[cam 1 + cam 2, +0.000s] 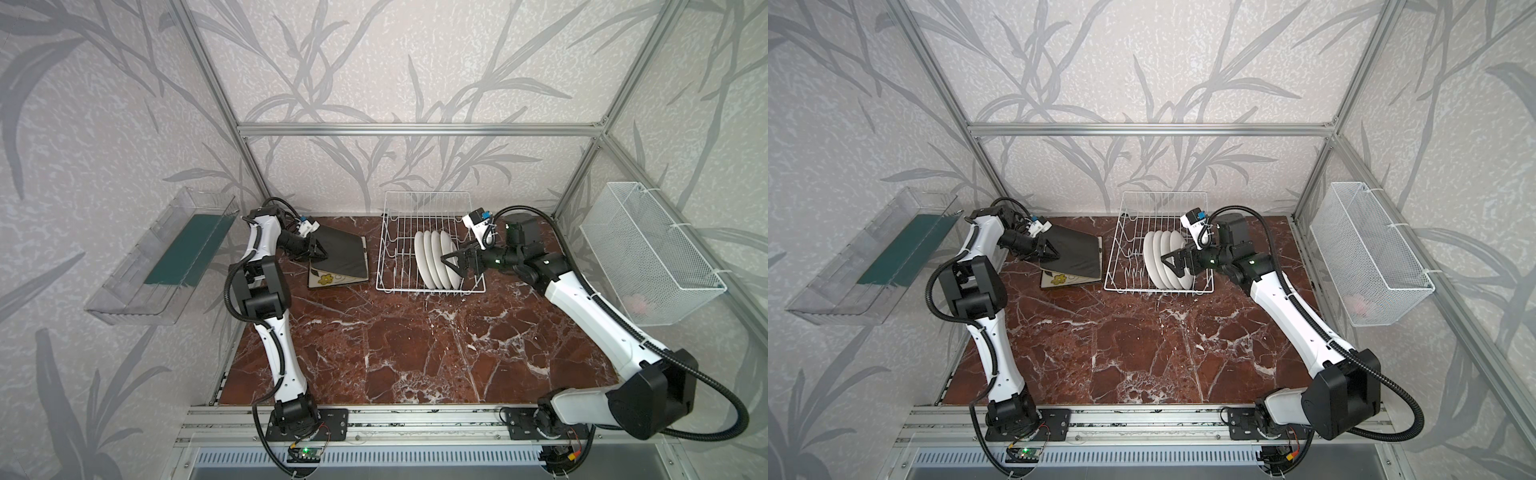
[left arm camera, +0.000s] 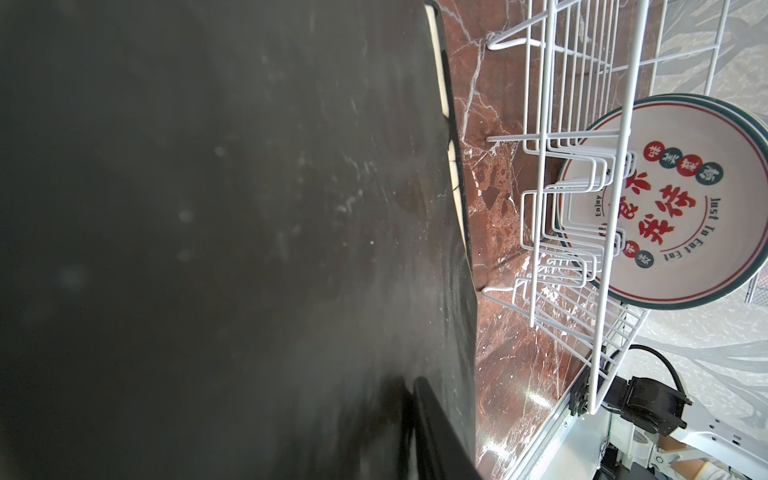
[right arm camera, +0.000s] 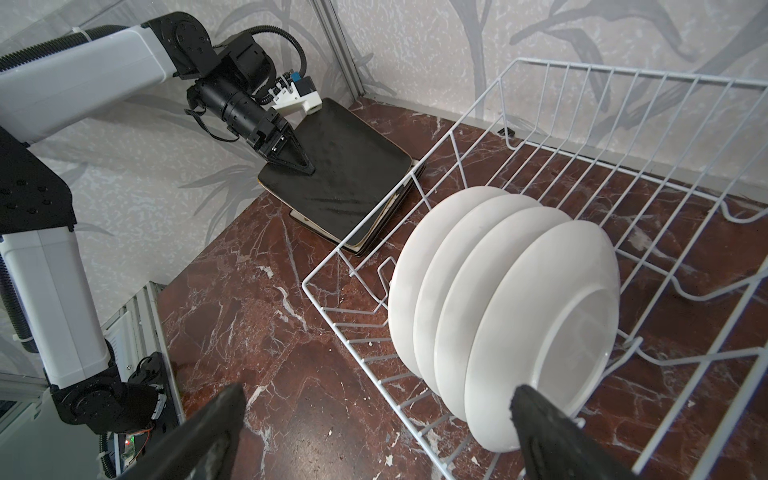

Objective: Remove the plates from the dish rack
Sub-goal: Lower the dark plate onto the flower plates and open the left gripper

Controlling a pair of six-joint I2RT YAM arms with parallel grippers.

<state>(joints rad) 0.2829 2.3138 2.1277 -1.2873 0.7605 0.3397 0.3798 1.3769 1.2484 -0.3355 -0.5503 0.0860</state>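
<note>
The dish rack [image 1: 430, 245] stands at the back of the marble table [image 1: 415, 353]. Four round plates [image 1: 436, 259] stand on edge among the prongs in its right half, toward the front; the rest of the rack holds nothing. Their white backs face the right gripper [image 1: 451, 262], which is at the right-hand end of their row. Its jaws are spread wide and grip nothing. One finger [image 3: 540, 419] is close against the nearest plate's rim, though I cannot tell if it touches.

Just left of the rack, a stack of square plates [image 1: 332, 278] lies on the table. The top square plate [image 1: 340, 253] lies black back up and tilts, its edge away from the rack raised. The left gripper [image 1: 319, 249] pinches that raised edge with narrow jaws.

Well left of the rack, a clear tray [image 1: 124, 291] on the wall holds a dark green sheet [image 1: 187, 249]. Well right of the rack, a white mesh basket [image 1: 652, 232] holds something pale pink, too blurred to name.
</note>
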